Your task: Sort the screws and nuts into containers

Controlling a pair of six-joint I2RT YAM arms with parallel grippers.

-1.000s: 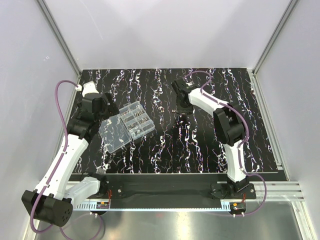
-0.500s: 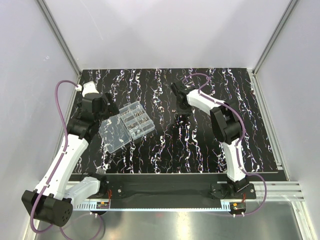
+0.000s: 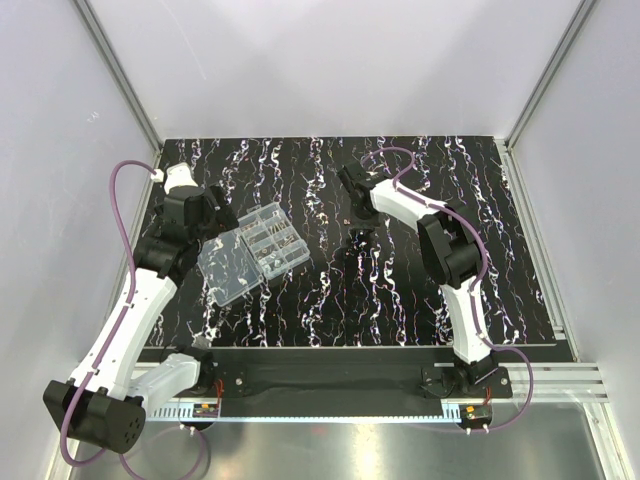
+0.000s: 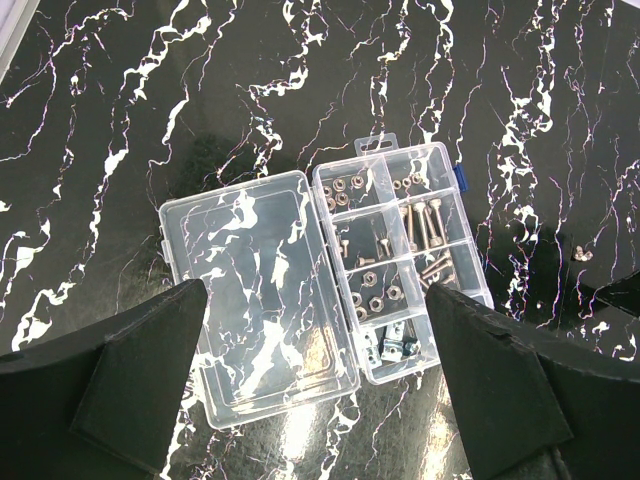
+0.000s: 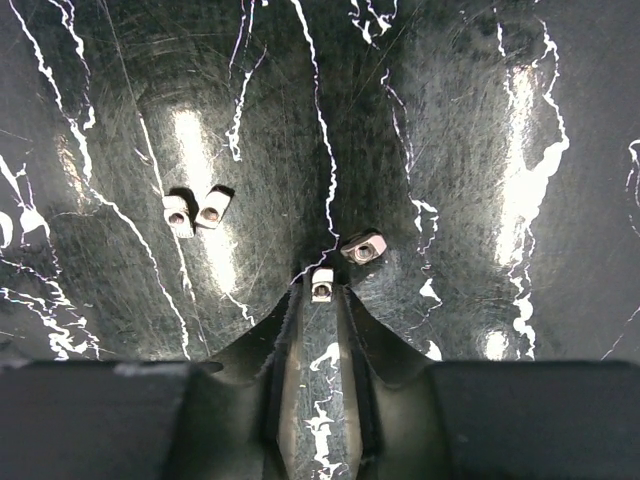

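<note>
**Fingers closing on a nut; carry to the containers likely next.**
Top view: right gripper (image 3: 360, 214), toward the far edge of the bench (image 3: 400, 300), has shifted slightly left, toward the containers (image 3: 264, 242) by the left edge. Left wrist view: left gripper (image 4: 315, 300) hangs wide open, empty, above them. Right wrist view: closing fingers straddle one nut (image 5: 322, 286); three loose nuts (image 5: 362, 248) lie beside.

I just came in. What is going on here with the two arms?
The right gripper is closing on one small nut, between its fingertips low over the black marbled table. Three more loose nuts lie on the table close by, two of them side by side. The left gripper hangs open above the clear organiser box, whose lid lies flat open. Its compartments already hold screws and nuts.
</note>
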